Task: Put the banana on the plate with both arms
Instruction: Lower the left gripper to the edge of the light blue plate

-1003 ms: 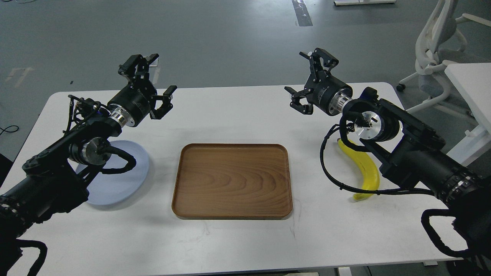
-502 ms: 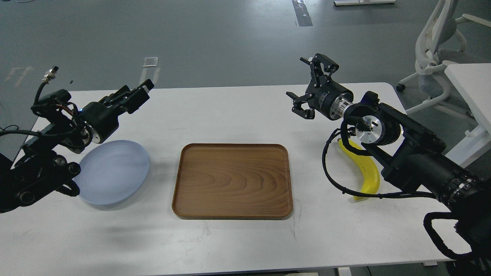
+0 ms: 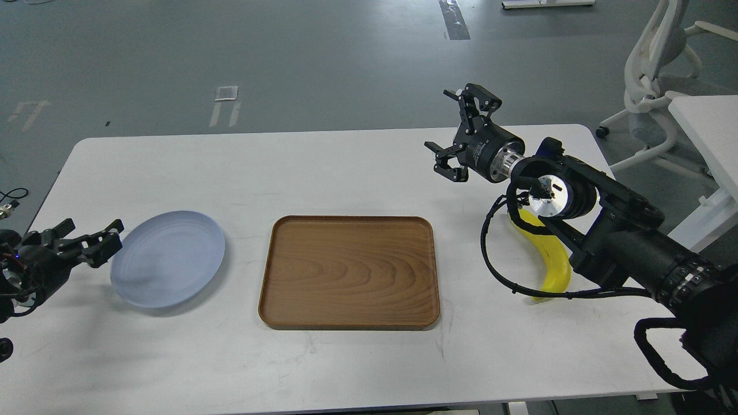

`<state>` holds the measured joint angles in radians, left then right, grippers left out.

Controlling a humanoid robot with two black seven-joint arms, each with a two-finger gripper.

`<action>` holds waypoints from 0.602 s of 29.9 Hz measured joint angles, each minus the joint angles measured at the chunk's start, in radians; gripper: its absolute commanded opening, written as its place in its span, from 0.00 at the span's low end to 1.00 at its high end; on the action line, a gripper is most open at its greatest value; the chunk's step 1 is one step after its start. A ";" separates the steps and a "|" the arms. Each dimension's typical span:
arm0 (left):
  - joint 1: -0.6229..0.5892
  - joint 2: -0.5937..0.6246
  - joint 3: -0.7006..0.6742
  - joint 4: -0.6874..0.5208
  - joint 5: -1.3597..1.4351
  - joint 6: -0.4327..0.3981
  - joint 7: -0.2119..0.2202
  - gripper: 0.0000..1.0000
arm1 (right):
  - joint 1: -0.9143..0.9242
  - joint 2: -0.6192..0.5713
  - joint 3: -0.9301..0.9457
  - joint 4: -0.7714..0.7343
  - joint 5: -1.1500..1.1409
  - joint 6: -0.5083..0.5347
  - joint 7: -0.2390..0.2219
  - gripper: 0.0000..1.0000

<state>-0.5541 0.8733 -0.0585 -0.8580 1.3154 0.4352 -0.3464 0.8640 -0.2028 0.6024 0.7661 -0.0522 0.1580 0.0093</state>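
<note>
The yellow banana (image 3: 553, 262) lies on the white table at the right, partly hidden under my right arm and its cables. The pale lavender-blue plate (image 3: 167, 259) lies flat at the left and holds nothing. My right gripper (image 3: 456, 129) is open and empty, raised above the table up and to the left of the banana. My left gripper (image 3: 86, 239) is low at the left edge of the view, just left of the plate's rim. Its fingers are spread open and hold nothing.
A brown wooden tray (image 3: 349, 271) lies in the middle of the white table (image 3: 346, 161), between plate and banana. A white office chair (image 3: 657, 75) and another white table (image 3: 706, 132) stand off to the right.
My left arm has swung back and down from above the plate's far side to the left edge, beside the plate's rim. My right gripper shifted slightly left. Banana, plate and tray have not moved.
</note>
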 measured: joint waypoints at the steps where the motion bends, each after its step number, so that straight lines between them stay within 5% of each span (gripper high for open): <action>1: 0.007 -0.002 0.000 0.000 -0.002 0.001 0.000 0.93 | 0.001 0.000 -0.001 0.000 0.000 0.000 0.000 1.00; 13: 0.046 -0.036 -0.002 -0.006 -0.025 0.009 -0.002 0.90 | -0.002 -0.010 -0.004 0.001 0.000 -0.003 0.000 1.00; 18: 0.064 -0.047 -0.001 0.002 -0.029 0.010 -0.007 0.77 | -0.001 -0.011 -0.004 0.001 0.000 -0.003 0.000 1.00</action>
<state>-0.4897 0.8261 -0.0598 -0.8565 1.2868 0.4449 -0.3538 0.8627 -0.2134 0.5982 0.7671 -0.0522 0.1549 0.0093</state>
